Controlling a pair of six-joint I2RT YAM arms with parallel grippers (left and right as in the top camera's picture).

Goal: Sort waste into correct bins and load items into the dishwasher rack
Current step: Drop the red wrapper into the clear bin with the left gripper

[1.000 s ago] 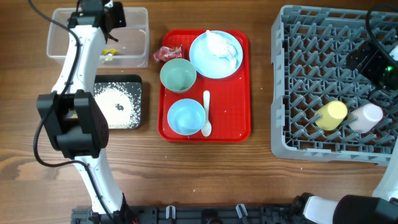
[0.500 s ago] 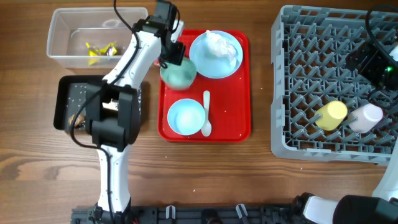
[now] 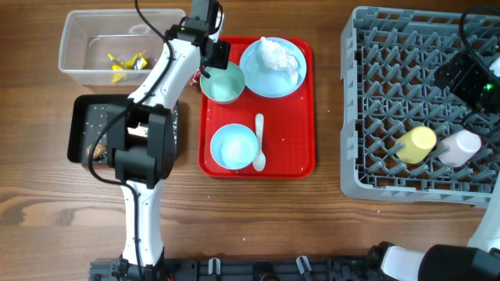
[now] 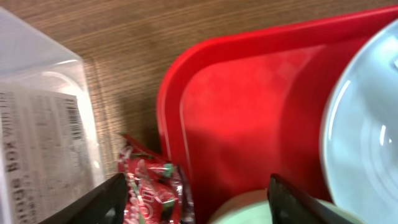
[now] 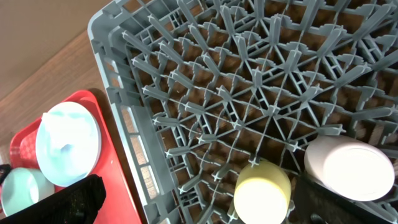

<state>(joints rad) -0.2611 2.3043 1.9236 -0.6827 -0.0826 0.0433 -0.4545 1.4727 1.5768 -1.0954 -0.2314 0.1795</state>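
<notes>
A crinkled red wrapper (image 4: 152, 190) lies at the far-left rim of the red serving tray (image 4: 249, 93). My left gripper (image 4: 198, 190) is open just above it, with the wrapper by the left finger (image 4: 102, 202) and the mint bowl (image 3: 228, 84) by the right one. In the overhead view the gripper (image 3: 212, 61) hides the wrapper. A yellow wrapper (image 3: 125, 62) lies in the clear tub (image 3: 78, 31). The plate (image 3: 285, 78) carries a white tissue (image 3: 273, 53). My right gripper (image 5: 211, 205) hangs open over the rack (image 5: 249, 93), above the yellow cup (image 5: 261, 193) and pink cup (image 5: 348, 168).
A blue bowl (image 3: 233, 146) and a white spoon (image 3: 259, 142) sit on the near half of the red tray. The black tray (image 3: 82, 129) with scattered grains lies below the clear tub, partly under my left arm. The rack (image 3: 391, 47) fills the right side.
My left arm has swung from the clear tub to the tray's far-left corner and its jaws have opened. The yellow wrapper now lies loose in the tub. The right arm has not moved.
</notes>
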